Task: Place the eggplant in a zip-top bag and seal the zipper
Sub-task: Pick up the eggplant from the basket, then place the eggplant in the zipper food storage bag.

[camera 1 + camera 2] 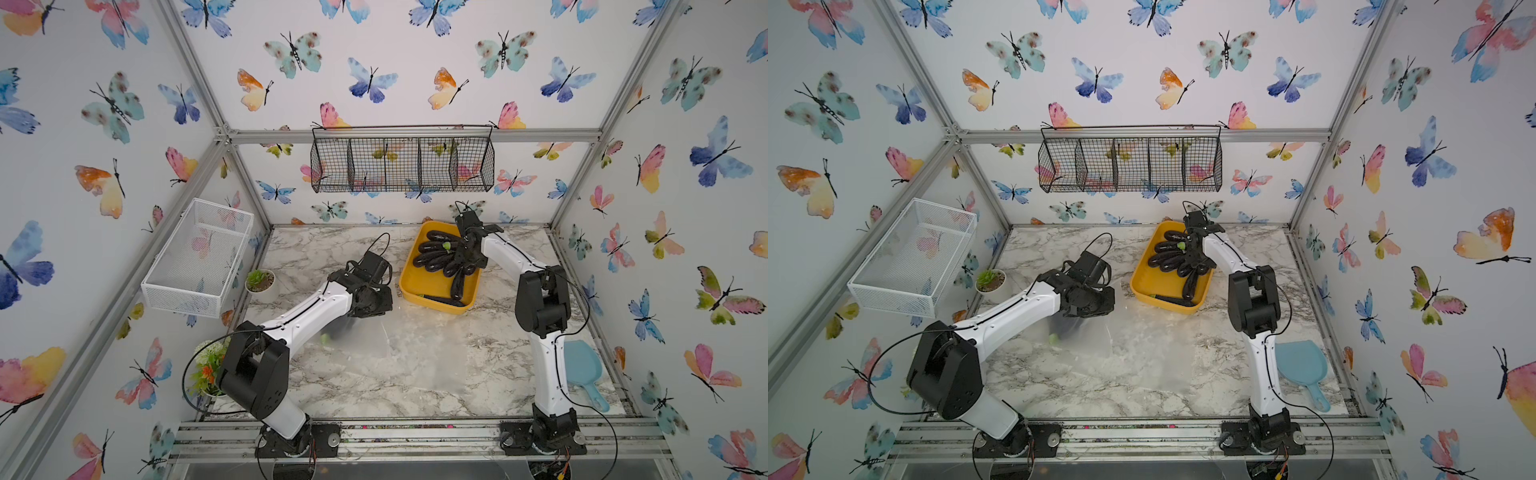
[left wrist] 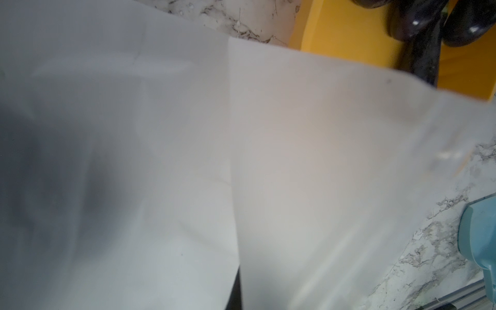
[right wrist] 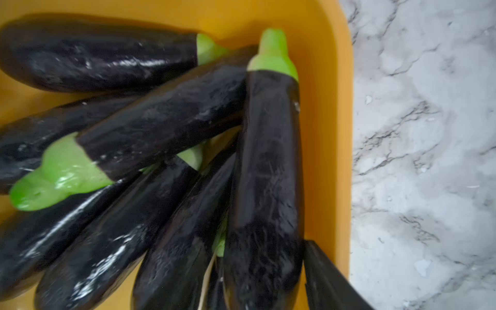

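My left gripper is shut on the top edge of a clear zip-top bag, which hangs down to the marble table. A dark shape with a green end shows through the bag, apparently an eggplant. In the left wrist view the bag fills the picture and hides the fingers. Several purple eggplants lie in a yellow tray. My right gripper is down in the tray, open, its jaws either side of one eggplant. One finger stands slightly clear of it.
A blue scoop lies by the right arm's base. A small potted plant and a flower pot stand at the left. A white mesh basket and a black wire basket hang on the walls. More clear plastic seems to lie flat mid-table.
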